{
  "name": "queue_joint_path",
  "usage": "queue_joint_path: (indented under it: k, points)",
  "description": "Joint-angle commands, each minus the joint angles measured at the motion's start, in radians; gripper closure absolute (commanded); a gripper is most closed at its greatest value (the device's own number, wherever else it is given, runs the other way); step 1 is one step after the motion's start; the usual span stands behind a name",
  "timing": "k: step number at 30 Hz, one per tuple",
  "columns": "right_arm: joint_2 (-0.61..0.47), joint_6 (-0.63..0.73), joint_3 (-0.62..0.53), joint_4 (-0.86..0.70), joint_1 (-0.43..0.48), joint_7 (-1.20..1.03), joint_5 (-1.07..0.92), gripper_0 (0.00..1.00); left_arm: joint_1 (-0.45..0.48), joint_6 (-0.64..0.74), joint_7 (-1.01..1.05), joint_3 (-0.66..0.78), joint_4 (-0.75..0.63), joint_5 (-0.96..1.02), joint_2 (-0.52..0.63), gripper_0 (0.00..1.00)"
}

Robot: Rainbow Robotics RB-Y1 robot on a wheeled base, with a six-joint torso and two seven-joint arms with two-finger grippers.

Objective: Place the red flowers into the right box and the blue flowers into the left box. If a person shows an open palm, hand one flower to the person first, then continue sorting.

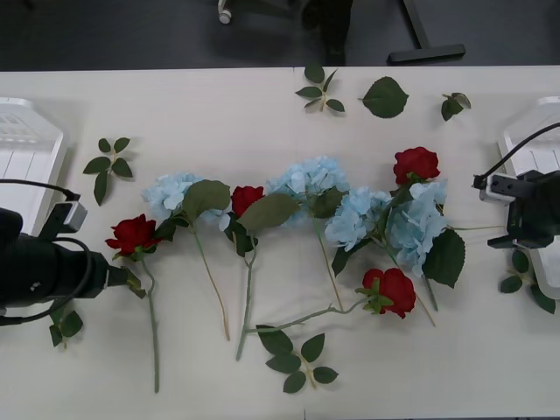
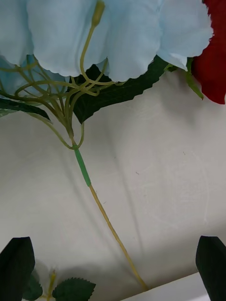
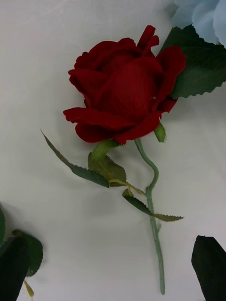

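Observation:
Several red flowers lie across the table among the blue flowers: one rose at the left (image 1: pixel 133 234), one in the middle (image 1: pixel 247 199), one at the back right (image 1: pixel 416 164), one nearer the front (image 1: pixel 394 290). Blue heads (image 1: pixel 171 192) (image 1: pixel 308 179) (image 1: pixel 418 223) lie between them. The left box (image 1: pixel 26 149) and the right box (image 1: pixel 534 140) sit at the table's ends. My left gripper (image 1: pixel 131 282) hovers open by the left rose (image 3: pixel 125 87), black fingertips (image 3: pixel 209 265) apart. My right gripper (image 1: pixel 503 236) is open over a blue flower's stem (image 2: pixel 106 218), below its head (image 2: pixel 108 37).
Loose green leaf sprigs lie scattered: near the left box (image 1: pixel 109 162), along the back edge (image 1: pixel 385 96), at the front (image 1: pixel 296 359) and by the right box (image 1: pixel 525 284). The right box's rim (image 2: pixel 174 289) lies just beside the right gripper. Chair legs stand beyond the table.

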Motion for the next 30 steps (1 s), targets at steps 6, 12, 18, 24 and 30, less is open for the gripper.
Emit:
queue_joint_path:
  k: [6,12,18,24,30]
  points:
    - [0.042,-0.121,0.113,0.029,-0.019,-0.009,0.094,0.0,-0.091,0.011,0.111,-0.137,0.037,-0.158,-0.077,0.0]
    - [0.042,-0.193,0.212,0.067,-0.068,-0.009,0.091,0.0,-0.118,0.021,0.125,-0.16,0.08,-0.201,-0.143,0.0]
    - [0.061,-0.207,0.229,0.067,-0.078,-0.009,0.097,0.0,-0.198,0.07,0.149,-0.231,0.146,-0.275,-0.195,0.0]
    - [0.074,-0.206,0.226,0.067,-0.078,-0.009,0.107,0.51,-0.204,0.069,0.163,-0.26,0.157,-0.292,-0.201,0.0]
    - [0.08,-0.207,0.229,0.067,-0.078,-0.009,0.108,1.0,-0.221,0.067,0.178,-0.297,0.174,-0.321,-0.215,0.0]
